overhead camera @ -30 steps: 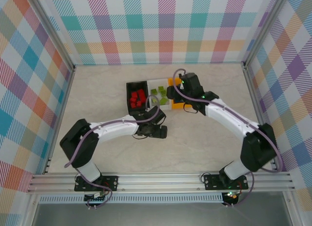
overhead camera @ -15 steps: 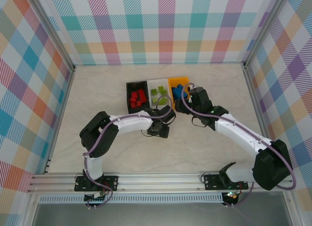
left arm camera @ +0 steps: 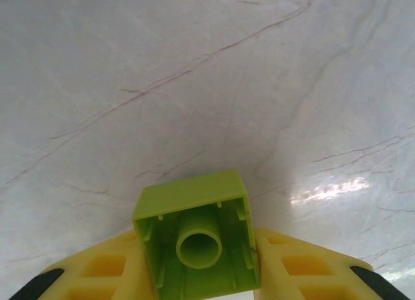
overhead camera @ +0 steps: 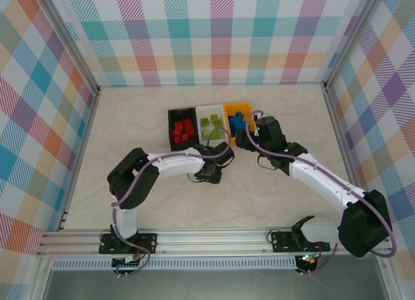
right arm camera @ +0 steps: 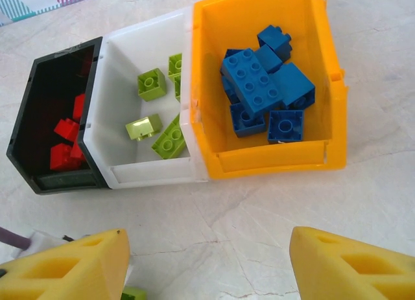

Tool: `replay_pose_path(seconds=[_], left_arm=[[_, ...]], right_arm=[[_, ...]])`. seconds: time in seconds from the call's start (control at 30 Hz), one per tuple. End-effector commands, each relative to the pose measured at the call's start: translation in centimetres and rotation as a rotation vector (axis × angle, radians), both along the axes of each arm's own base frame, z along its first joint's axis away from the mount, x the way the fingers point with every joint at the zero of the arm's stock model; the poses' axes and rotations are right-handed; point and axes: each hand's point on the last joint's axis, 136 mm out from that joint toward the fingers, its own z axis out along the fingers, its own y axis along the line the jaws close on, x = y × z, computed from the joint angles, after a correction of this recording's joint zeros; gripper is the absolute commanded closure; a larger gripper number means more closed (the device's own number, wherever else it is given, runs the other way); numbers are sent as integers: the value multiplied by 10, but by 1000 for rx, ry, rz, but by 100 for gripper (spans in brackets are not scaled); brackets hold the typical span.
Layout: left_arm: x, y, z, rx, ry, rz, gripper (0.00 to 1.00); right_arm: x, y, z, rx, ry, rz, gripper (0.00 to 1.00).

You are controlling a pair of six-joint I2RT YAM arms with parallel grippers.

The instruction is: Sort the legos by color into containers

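A lime green lego sits hollow side toward the camera between the yellow fingers of my left gripper, which is shut on it just above the table. From above, the left gripper hangs just in front of the white bin. My right gripper is open with nothing in it, in front of the orange-yellow bin. That bin holds several blue legos. The white bin holds lime green legos, the black bin red legos.
The three bins stand side by side mid-table: black bin, white, then orange-yellow bin. Both arms meet just in front of them; the right gripper is close beside the left wrist. Checked walls enclose the table.
The right gripper has drawn back from over the orange-yellow bin to the table in front of it. The left arm's elbow has swung right, its gripper staying in front of the bins.
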Motion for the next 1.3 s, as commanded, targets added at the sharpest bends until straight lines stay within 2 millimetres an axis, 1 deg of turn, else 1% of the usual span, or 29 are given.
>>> replay_pose_path(seconds=[0.0,0.07,0.13,0.23,0.3,0.43,0.53,0.63,0.7,0.73,0.77,0.8,0.83,0.9,0.97,1.0,1.07,1.1,1.13,1.17,1.23,1.27], left_arm=[[19,3,55,-32,-118,21,65],[37,5,75,-56,-163,49,65],[63,6,94,-88,-210,89,65],[102,-1,113,-127,-271,130,65],[126,-7,119,-135,-298,150,65],[168,-14,119,-122,-328,189,65],[187,-16,108,-90,-323,201,65],[200,-15,99,-65,-329,215,64],[208,-14,97,-64,-335,231,63],[211,-15,97,-67,-336,233,61],[213,-16,100,-75,-343,234,58],[215,-18,103,-84,-347,230,52],[215,-20,107,-94,-350,226,43],[213,-21,118,-101,-373,219,20],[208,-16,131,-109,-391,225,5],[203,-11,143,-126,-409,235,0],[188,-4,167,-196,-459,252,0],[179,3,183,-243,-499,268,0],[169,12,191,-268,-534,283,0],[160,23,208,-305,-593,304,0],[141,53,221,-307,-670,358,0],[133,71,225,-276,-709,387,0]], right_arm=[[2,-11,10,26,-31,-46,33],[1,-16,10,34,-32,-66,34],[0,-21,10,38,-33,-80,34],[-2,-25,9,37,-31,-90,33],[-2,-26,9,35,-28,-92,33],[-4,-27,10,36,-30,-92,33],[-6,-28,11,38,-31,-93,33],[-8,-28,12,45,-34,-89,33],[-9,-28,13,51,-34,-88,32],[-9,-27,13,55,-35,-86,32],[-10,-27,13,61,-37,-86,32],[-10,-27,15,68,-44,-83,32],[-11,-26,16,71,-47,-81,31],[-11,-27,20,71,-53,-79,27],[-11,-27,25,70,-61,-80,24],[-11,-28,28,69,-69,-78,22],[-11,-28,37,77,-102,-70,18],[-11,-30,41,79,-120,-79,17],[-10,-32,45,80,-140,-90,15],[-10,-35,49,81,-161,-99,14],[-10,-40,56,80,-210,-114,0],[-9,-41,59,79,-239,-117,0]])
